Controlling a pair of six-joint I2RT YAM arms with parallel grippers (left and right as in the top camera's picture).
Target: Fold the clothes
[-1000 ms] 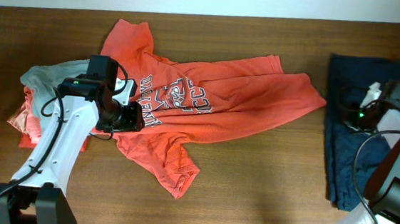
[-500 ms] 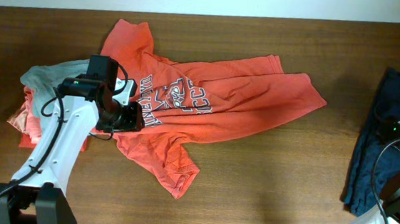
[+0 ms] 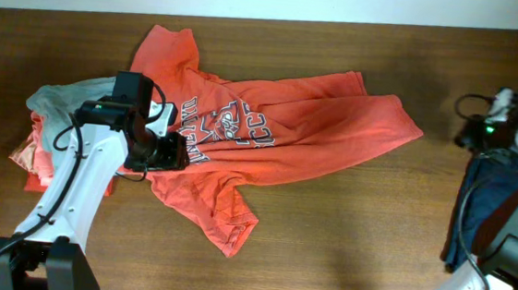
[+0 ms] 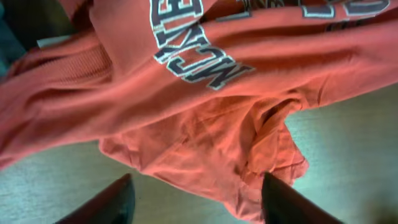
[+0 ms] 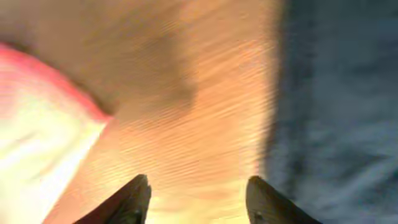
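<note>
The coral-red T-shirt (image 3: 278, 133) with white lettering lies crumpled across the middle of the table. My left gripper (image 3: 171, 151) is open over its left part, near the lettering. In the left wrist view the shirt (image 4: 205, 118) fills the frame, and the left gripper (image 4: 196, 202) has its jaws wide apart above a bunched edge. My right gripper (image 3: 466, 135) is open and empty, just right of the shirt's right end. In the blurred right wrist view the right gripper (image 5: 199, 199) hangs over bare wood, between the coral cloth (image 5: 37, 130) and the navy shirt (image 5: 342, 93).
The navy T-shirt (image 3: 480, 218) lies bunched along the right table edge under the right arm. A pale grey-blue shirt (image 3: 59, 100) lies on other coral ones (image 3: 31, 157) at the left edge. Bare wood table (image 3: 354, 236) shows in front.
My right arm swung out toward the right edge, then back left toward the coral shirt's right end. The navy shirt shifted and bunched to the right. The left arm has not moved.
</note>
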